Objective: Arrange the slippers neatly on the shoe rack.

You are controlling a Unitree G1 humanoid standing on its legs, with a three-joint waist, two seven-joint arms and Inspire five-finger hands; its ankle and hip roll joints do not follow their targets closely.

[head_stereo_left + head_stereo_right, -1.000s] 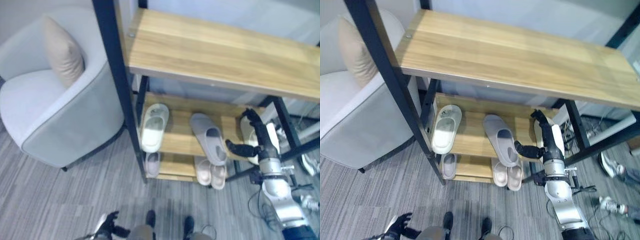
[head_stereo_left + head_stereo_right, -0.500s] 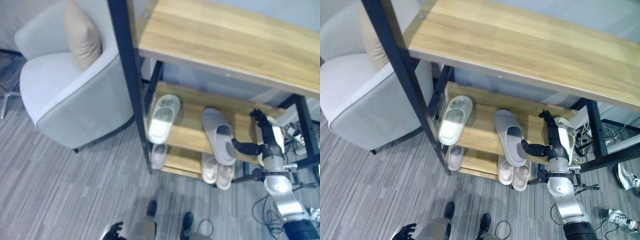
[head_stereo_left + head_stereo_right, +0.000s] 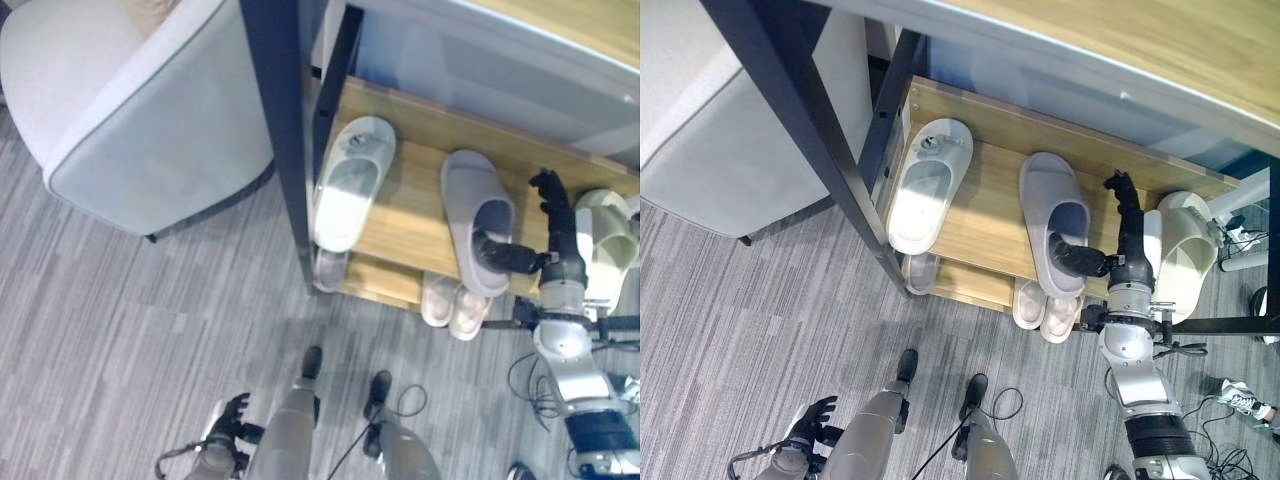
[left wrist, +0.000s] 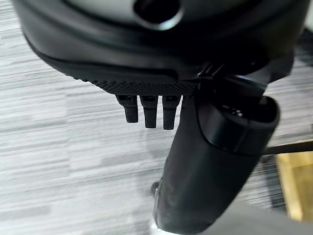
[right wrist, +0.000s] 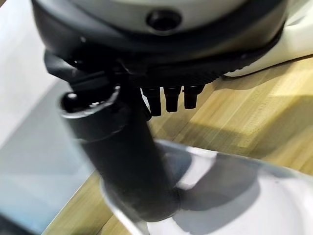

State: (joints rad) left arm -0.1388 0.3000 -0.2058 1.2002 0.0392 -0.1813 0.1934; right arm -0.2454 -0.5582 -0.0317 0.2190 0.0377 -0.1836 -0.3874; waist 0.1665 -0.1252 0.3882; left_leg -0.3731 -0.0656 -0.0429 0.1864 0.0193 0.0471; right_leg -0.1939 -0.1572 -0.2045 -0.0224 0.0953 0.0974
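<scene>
On the rack's middle shelf (image 3: 410,215) lie three slippers. A white one (image 3: 350,185) is at the left, a grey one (image 3: 475,215) in the middle, and a cream one (image 3: 612,245) at the right end. My right hand (image 3: 560,260) stands between the grey and the cream slipper. Its fingers are straight and point toward the back of the shelf, apart from the grey slipper. Its thumb (image 5: 122,156) reaches sideways into the grey slipper's (image 5: 234,196) opening. My left hand (image 3: 225,420) hangs low over the carpet, fingers relaxed and holding nothing.
The lower shelf holds a pale pair (image 3: 455,305) and one more slipper (image 3: 328,270) under the white one. The rack's black post (image 3: 285,130) stands at the shelf's left end. A grey armchair (image 3: 140,120) sits left of the rack.
The camera has tipped down and closer to the shelf. My right thumb, earlier at the grey slipper's edge, now sits inside its opening.
</scene>
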